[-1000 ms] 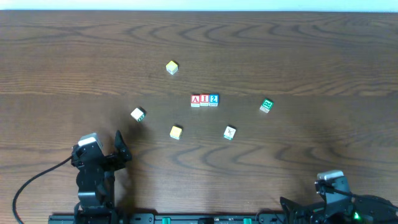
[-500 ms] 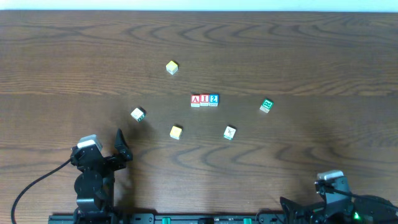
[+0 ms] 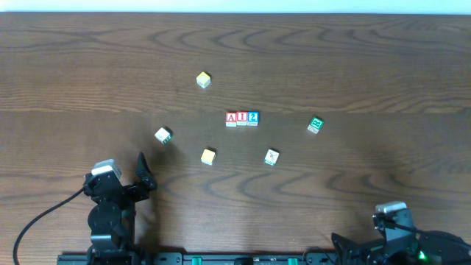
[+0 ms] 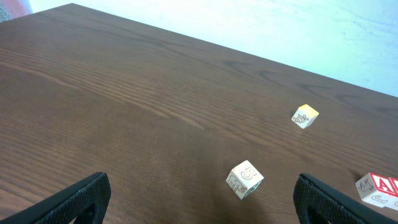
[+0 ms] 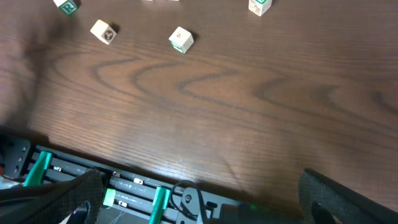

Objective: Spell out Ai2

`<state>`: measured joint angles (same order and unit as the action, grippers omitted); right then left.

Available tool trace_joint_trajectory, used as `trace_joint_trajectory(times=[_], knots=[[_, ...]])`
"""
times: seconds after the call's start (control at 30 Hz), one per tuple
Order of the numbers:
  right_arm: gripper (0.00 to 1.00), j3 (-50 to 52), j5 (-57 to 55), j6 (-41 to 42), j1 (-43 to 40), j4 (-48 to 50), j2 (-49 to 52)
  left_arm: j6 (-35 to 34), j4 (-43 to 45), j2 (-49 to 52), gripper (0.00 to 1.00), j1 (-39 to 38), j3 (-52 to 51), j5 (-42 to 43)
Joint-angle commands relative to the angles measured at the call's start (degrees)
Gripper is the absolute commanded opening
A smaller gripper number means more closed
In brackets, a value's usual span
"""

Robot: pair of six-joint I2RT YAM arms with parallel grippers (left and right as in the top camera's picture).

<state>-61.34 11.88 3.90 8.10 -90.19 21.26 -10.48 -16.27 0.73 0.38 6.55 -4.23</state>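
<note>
Three small cubes stand touching in a row at the table's middle: a red "A" cube (image 3: 232, 118), a red "I" cube (image 3: 242, 118) and a blue "2" cube (image 3: 253, 118), reading A I 2 from left to right. The "A" cube also shows at the right edge of the left wrist view (image 4: 379, 188). My left gripper (image 3: 124, 171) is at the front left, far from the row, and in its wrist view (image 4: 202, 211) it is open and empty. My right gripper (image 5: 205, 205) is open and empty over the table's front edge at the right.
Two yellow cubes (image 3: 204, 80) (image 3: 208, 156) and three white cubes with green marks (image 3: 163, 135) (image 3: 271, 157) (image 3: 316, 124) lie scattered round the row. The nearest white cube (image 4: 245, 180) lies ahead of my left gripper. A black rail with green clamps (image 5: 130, 186) runs along the front edge.
My left arm has barely moved. The cubes and the right arm have not moved.
</note>
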Motion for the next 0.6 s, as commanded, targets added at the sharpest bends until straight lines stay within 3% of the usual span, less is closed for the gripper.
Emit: trace_joint_trajectory(times=[0.0,0.13,0.27,0.57], knots=[[0.99,0.0,-0.7,0.3,0.0,0.0,-0.1,0.0,-0.2,-0.5,0.95,0.3,-1.5,1.1],[0.99,0.0,-0.7,0.4,0.0,6.1,-0.1,0.0,-0.2,-0.5,0.95,0.3,-1.5,1.1],[0.99,0.4,-1.6,-0.4,-0.4,23.1,-0.5,0.0,-0.2,-0.5,0.95,0.3,-1.5,1.1],[0.99,19.5,-4.6,-28.1,-4.2,40.1,-8.7,0.0,-0.2,-0.5,0.95,0.3,-1.5,1.1]])
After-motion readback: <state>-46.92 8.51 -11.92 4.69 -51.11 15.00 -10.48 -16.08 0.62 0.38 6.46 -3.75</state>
